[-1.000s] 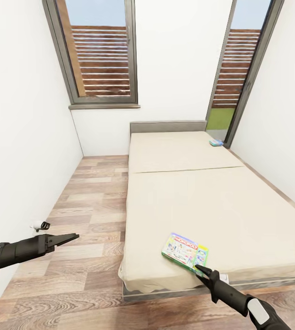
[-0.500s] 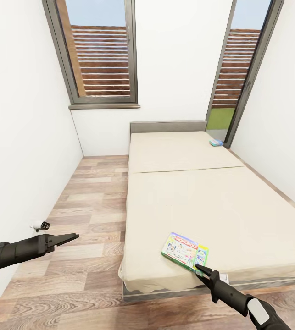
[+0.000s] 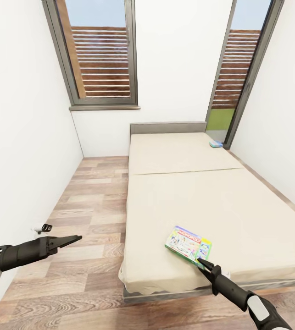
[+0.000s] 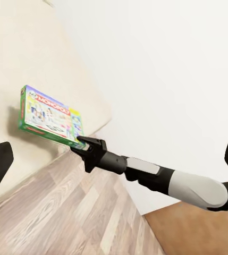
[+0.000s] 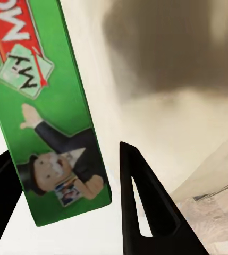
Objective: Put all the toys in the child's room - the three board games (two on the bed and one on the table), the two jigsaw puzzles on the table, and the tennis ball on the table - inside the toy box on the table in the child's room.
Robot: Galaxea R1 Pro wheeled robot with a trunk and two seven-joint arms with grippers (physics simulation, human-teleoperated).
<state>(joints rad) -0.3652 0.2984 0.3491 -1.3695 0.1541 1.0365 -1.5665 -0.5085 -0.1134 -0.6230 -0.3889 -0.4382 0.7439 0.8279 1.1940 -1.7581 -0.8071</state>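
Bed [image 3: 239,206]: large, low, beige two-part mattress with a grey headboard against the far wall; its right side runs past the head view's edge. Wood-plank floor [image 3: 92,201] on its left; two tall windows [image 3: 101,55] behind, both cut off at the top. Monopoly board game [image 3: 189,244]: flat green and white box near the foot end of the mattress, close to the front edge; the red "MONOPOLY" banner reads in the left wrist view, while the right wrist view shows only "MO" and the mascot figure on the green side. Since the earlier frames the box has been lifted off the mattress, and has shifted slightly rightward. Small blue board game [image 3: 216,144]: far right corner by the headboard, lettering too small to read. Right end effector [image 3: 202,264]: fingers apart, holding up the Monopoly box by its near corner. Left end effector [image 3: 75,238]: over the floor, well apart from the bed, tips at the left and right edges of its own wrist view, fingers apart there.
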